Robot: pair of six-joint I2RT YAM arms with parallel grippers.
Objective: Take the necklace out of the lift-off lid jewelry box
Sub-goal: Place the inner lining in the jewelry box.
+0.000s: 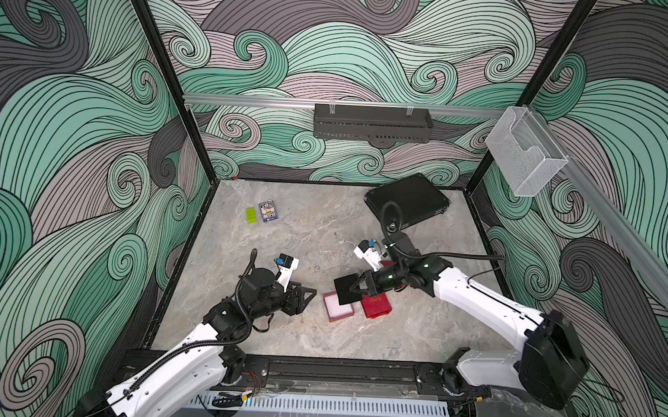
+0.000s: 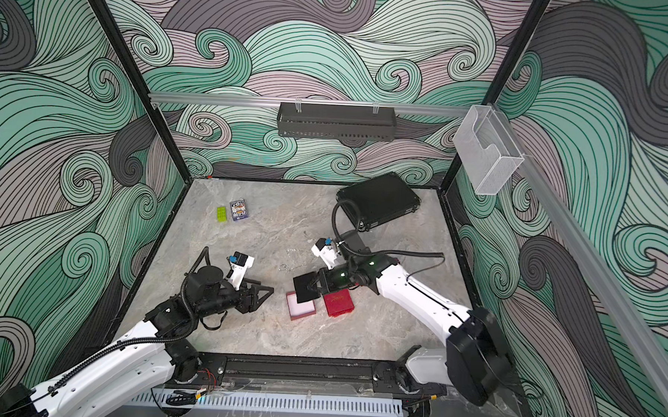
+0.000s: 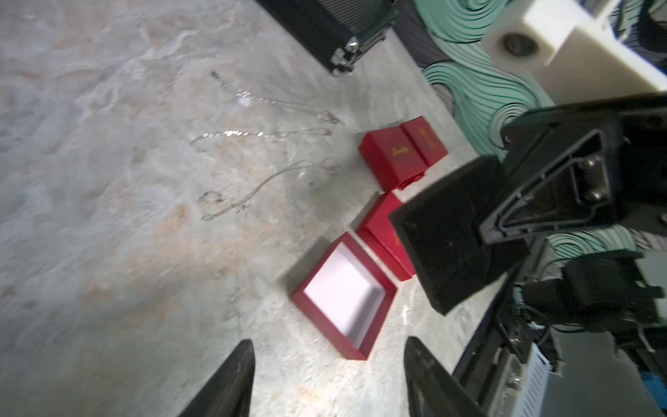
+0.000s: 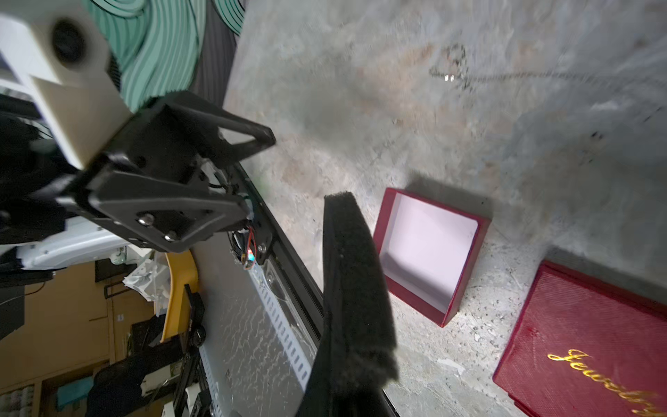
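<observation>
Right gripper (image 1: 358, 290) is clamped on the black foam pad (image 1: 342, 289), holding it just above the open box base (image 3: 380, 321); all I see in there is bare white lining. Left gripper (image 1: 306, 299) sits near the base with jaws apart, and its own wrist cam only catches the 2 fingertips. The lid (image 1: 376, 308) lies beside the base, partly hidden under the right gripper. 3 necklace chains (image 3: 245, 133) lie loose on the table (image 1: 285, 234) beyond the boxes. They're blurry and barely visible from the top views, so I can't tell which one is the target.
</observation>
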